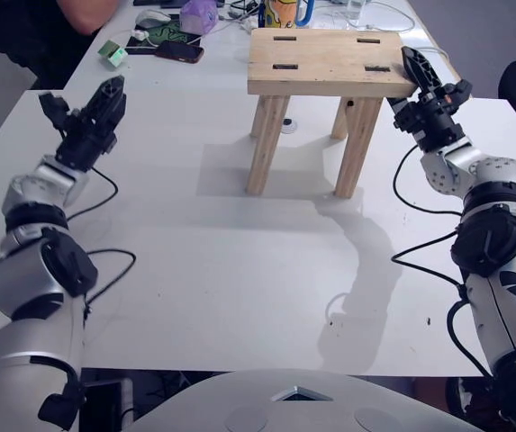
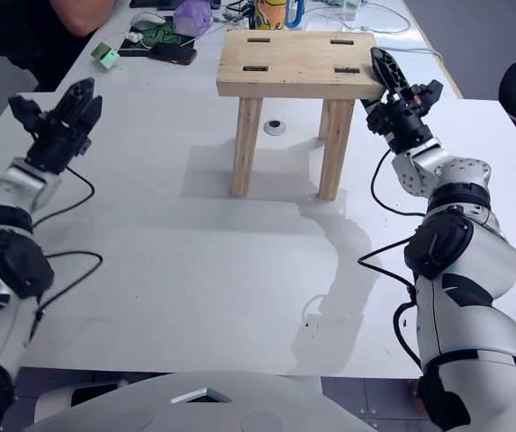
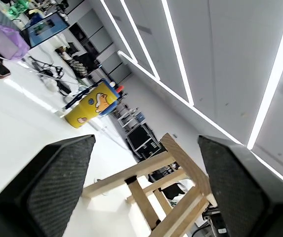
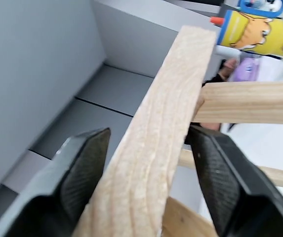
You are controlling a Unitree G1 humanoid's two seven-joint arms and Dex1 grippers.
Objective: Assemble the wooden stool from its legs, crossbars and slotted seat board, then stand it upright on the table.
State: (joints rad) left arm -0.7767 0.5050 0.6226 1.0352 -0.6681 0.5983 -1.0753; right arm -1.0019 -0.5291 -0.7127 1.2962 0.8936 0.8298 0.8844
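Stool [image 1: 316, 108] stands upright on the table [image 1: 239, 279], towards its far side; rear legs largely hidden behind the front pair; crossbars cannot be made out. Right gripper [image 1: 427, 79] clamped across the right edge of the seat board [image 1: 325, 61], lower finger concealed beneath it. Left gripper [image 1: 84, 97] spread wide, holding nothing, well apart to the stool's left.
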